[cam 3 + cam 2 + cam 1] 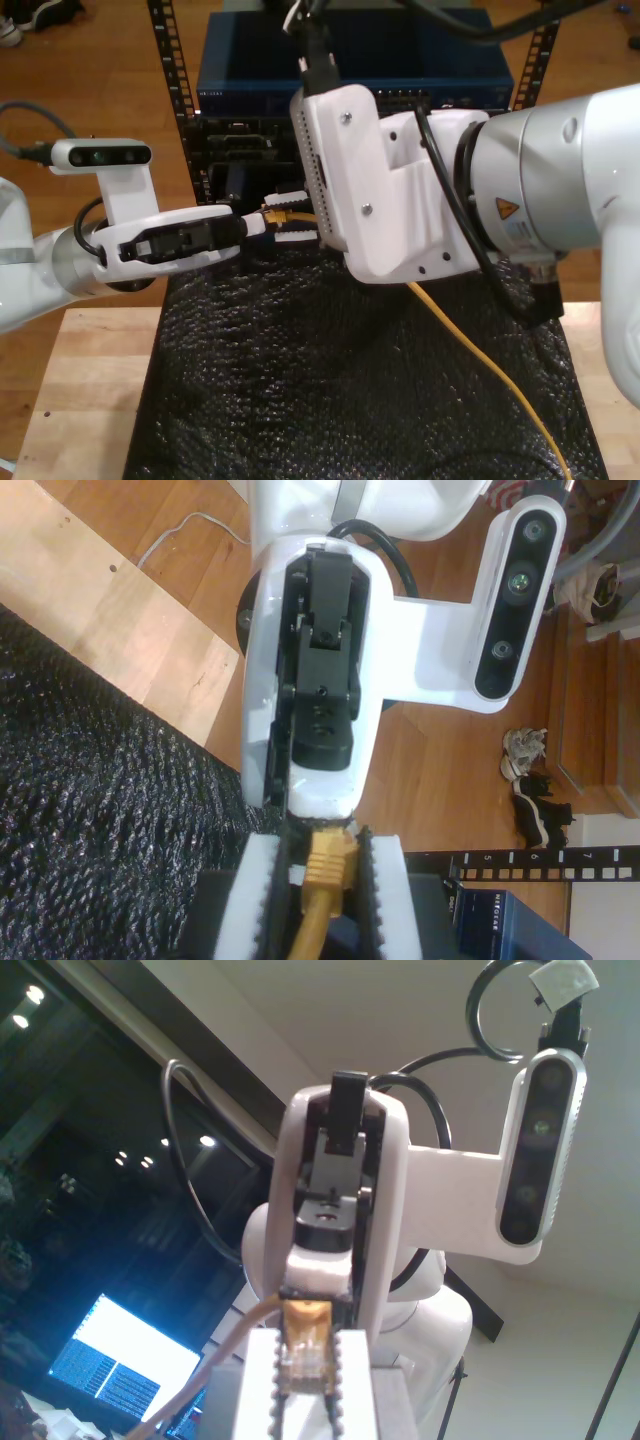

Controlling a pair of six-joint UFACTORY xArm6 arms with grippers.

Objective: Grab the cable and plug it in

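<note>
The yellow-orange cable (480, 370) runs across the black mat and up under the large arm at the exterior view's right. Its plug (277, 212) hangs in the air between the two grippers, in front of the rack. My first gripper (254, 224), on the arm at the exterior view's left, is shut on the clear plug (304, 1358). My second gripper (289, 215) faces it and is shut on the yellow boot (330, 860) just behind the plug, with the cable passing back between its fingers (262, 900). The two grippers meet nearly tip to tip.
Right behind the grippers stands a rack (180, 90) holding a blue switch (355, 70) and dark port panels. A black bubble mat (340, 380) covers the wooden table (80, 400). Shoes (530, 780) lie on the wood floor. A lit monitor (120, 1360) stands beyond the table.
</note>
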